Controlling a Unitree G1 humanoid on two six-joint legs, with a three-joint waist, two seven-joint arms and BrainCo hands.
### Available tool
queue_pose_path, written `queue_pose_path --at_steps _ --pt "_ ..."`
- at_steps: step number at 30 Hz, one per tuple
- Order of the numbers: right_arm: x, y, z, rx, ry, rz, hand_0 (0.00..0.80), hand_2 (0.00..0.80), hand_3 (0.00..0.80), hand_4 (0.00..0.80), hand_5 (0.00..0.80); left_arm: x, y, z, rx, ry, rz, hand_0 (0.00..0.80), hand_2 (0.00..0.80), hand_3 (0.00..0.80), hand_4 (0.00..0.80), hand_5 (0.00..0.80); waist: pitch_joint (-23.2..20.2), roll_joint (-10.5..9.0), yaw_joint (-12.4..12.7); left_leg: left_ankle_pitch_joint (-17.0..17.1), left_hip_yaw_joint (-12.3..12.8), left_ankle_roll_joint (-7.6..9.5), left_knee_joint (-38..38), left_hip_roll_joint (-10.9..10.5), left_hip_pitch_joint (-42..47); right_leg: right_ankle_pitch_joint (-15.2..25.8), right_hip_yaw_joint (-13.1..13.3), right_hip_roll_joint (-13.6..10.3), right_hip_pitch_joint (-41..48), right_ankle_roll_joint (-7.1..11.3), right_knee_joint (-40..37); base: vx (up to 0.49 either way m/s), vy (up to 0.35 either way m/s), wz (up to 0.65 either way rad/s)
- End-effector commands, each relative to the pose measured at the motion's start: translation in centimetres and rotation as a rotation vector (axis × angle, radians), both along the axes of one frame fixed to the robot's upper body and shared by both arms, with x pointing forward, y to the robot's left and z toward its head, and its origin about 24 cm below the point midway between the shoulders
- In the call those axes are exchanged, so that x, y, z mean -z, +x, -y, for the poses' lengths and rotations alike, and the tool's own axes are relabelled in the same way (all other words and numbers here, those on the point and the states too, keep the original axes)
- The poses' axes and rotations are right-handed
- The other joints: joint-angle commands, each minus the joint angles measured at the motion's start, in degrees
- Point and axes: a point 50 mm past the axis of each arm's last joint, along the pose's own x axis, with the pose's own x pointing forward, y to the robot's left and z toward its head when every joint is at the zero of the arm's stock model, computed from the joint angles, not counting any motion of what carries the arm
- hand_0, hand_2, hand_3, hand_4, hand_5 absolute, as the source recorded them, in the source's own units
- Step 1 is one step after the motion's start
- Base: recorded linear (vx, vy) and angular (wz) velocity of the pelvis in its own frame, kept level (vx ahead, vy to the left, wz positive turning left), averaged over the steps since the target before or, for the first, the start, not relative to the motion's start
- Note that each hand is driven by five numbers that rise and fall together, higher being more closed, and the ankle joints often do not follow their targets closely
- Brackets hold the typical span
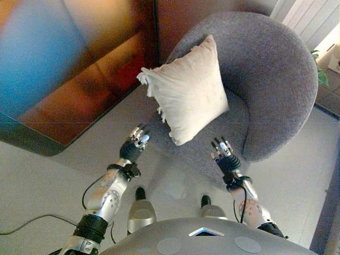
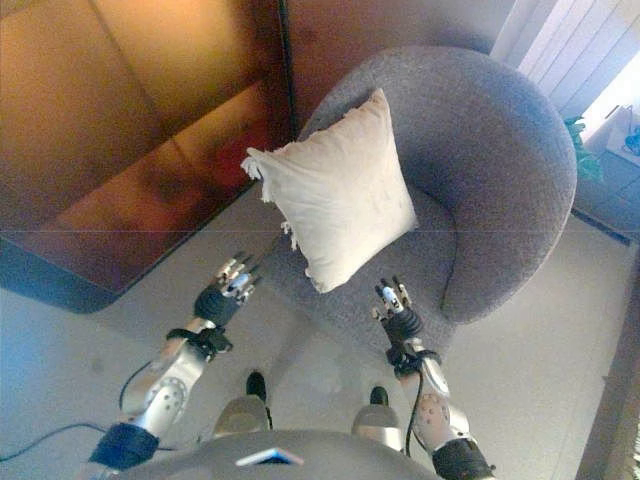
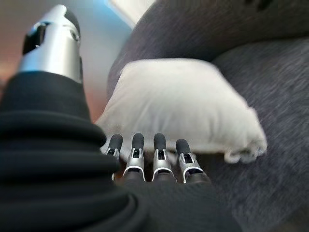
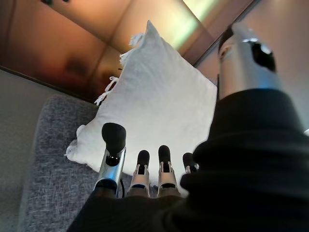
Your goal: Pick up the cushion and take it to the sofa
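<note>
Left eye view shows a cream cushion (image 1: pixel 188 90) propped upright on the seat of a round grey armchair (image 1: pixel 276 69), leaning back against the chair's curved backrest, with one corner resting near the front edge of the seat and a fringe of short tassels along the side that faces away from the backrest. Neither hand touches it.

Just short of the armchair's front edge, the left robot hand (image 1: pixel 135 142) reaches toward the cushion's fringed side; its own wrist camera shows the fingers (image 3: pixel 159 150) straight and side by side, released, with the cushion a little way beyond them. The right robot hand (image 1: pixel 224 153) is raised before the seat, near the cushion's low corner, and its wrist camera shows the fingers (image 4: pixel 140 166) also extended and holding nothing, thumb apart.

Beside the armchair, on the far side from the window blinds (image 1: pixel 313 18), stands a glossy brown panel (image 1: pixel 79 79). Pale floor (image 1: pixel 32 180) lies around the chair.
</note>
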Motion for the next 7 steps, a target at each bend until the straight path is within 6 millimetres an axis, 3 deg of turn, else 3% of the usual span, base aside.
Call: queue_pose_path --at_steps 1,7 --pt "-3.7 3.7 -0.4 -0.003 -0.011 0.218 0.0 0.0 0.0 0.0 0.0 -3.0 2.6 0.5 0.008 -0.022 0.158 0.0 0.0 0.0 0.0 0.0 0.9 0.23 -0.7 -1.0 -2.2 1.32 2.1 0.2 -2.5 -0.9 -1.6 0.2 0.3 0.09 2.7 -0.036 -0.001 -0.04" --pt "-5.1 4.5 0.2 0.003 -0.169 0.294 0.0 0.0 0.0 0.0 0.0 -3.2 2.8 0.8 0.036 -0.01 0.157 0.0 0.0 0.0 0.0 0.0 0.9 0.22 -0.5 -1.0 -2.2 1.55 1.5 0.0 -2.6 -0.4 -2.4 0.0 -0.4 0.23 2.5 -0.022 -0.009 0.02"
